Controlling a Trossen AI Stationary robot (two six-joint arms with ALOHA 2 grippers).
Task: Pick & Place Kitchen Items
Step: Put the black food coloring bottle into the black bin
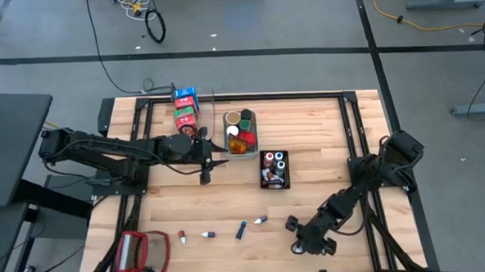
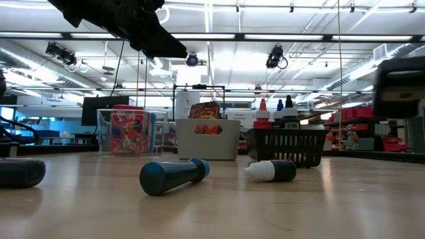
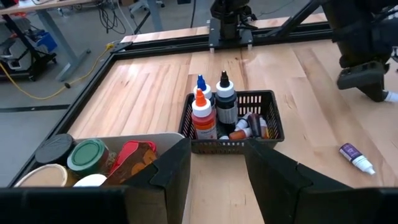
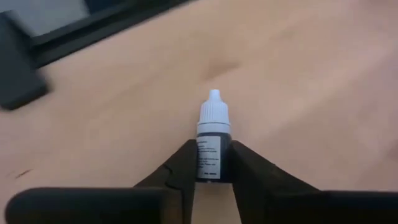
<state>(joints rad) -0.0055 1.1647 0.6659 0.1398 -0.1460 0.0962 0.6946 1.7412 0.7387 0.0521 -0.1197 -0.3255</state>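
My right gripper (image 4: 214, 158) is low over the table's near edge (image 1: 299, 247), shut on a small dark bottle (image 4: 214, 134) with a white cap. My left gripper (image 3: 217, 155) is open and holds nothing. It hovers beside the grey bin (image 1: 241, 136) of jars and tins and faces the black basket (image 3: 231, 118) of small bottles. Red and blue cartons stand in the clear bin (image 1: 188, 105). Several small bottles lie on their sides near the near edge, among them a blue one (image 1: 241, 229) and a white-capped one (image 1: 260, 221). My right gripper pinches the bottle's labelled body (image 4: 210, 152) between its two fingers. The fingers lie along the bottle, and its white cap (image 4: 213, 112) points out past the fingertips. Whether the bottle rests on the table or is lifted, I cannot tell.
A red-framed flat object (image 1: 142, 251) lies at the near left corner. Black rails (image 1: 353, 139) run along the table's sides. In the low view the blue bottle (image 2: 174, 176) and a white-capped bottle (image 2: 272, 170) lie in front of the three bins. Bare wood spans the table's middle and right.
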